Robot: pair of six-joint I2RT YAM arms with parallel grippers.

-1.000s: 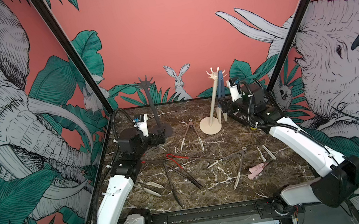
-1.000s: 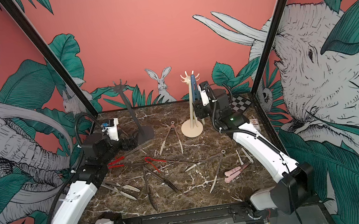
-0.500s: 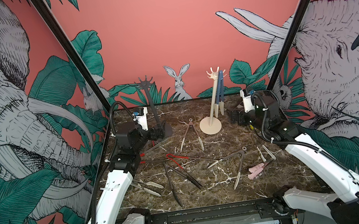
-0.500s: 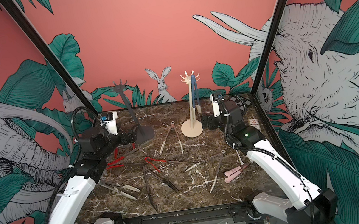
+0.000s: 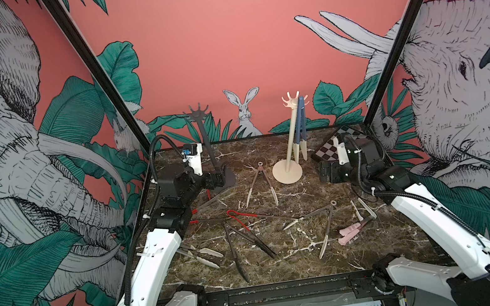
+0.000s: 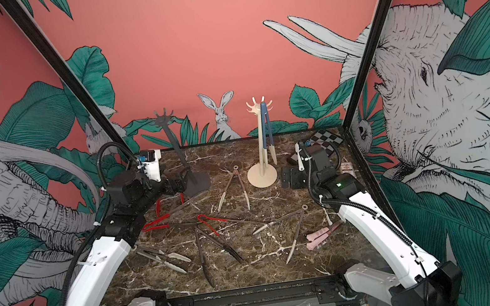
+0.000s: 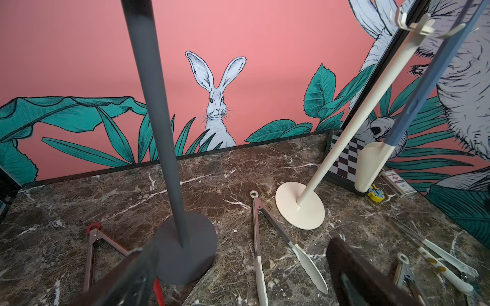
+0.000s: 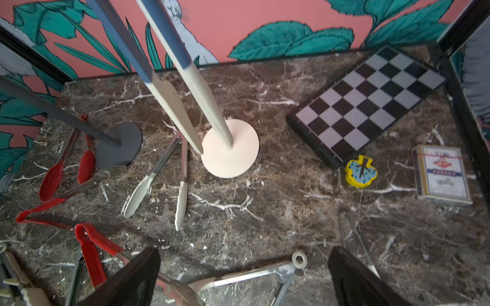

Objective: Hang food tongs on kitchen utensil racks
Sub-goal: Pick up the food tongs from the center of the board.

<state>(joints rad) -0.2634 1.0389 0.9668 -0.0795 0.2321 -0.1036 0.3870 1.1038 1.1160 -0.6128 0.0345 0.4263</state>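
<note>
The cream rack (image 5: 287, 172) stands at the back of the marble table, with blue-handled tongs (image 5: 302, 125) hanging from its hooks in both top views (image 6: 266, 130). Left of it stands the dark grey rack (image 5: 207, 139), bare. Several tongs lie on the table: cream-tipped (image 5: 260, 184), red (image 5: 243, 215), black (image 5: 244, 242), pink (image 5: 352, 231). My left gripper (image 5: 214, 179) is open and empty, raised beside the dark rack. My right gripper (image 5: 327, 174) is open and empty, right of the cream rack, above ring-ended tongs (image 8: 252, 274) lying on the table.
A chessboard (image 8: 366, 100), a yellow toy (image 8: 360, 172) and a card box (image 8: 440, 174) lie in the back right corner. Black frame posts (image 5: 389, 73) and printed walls close in the table's sides.
My right gripper opened wide, let go of the blue-handled tongs on the cream rack, and drew back to the right and down. My left arm edged toward the dark rack.
</note>
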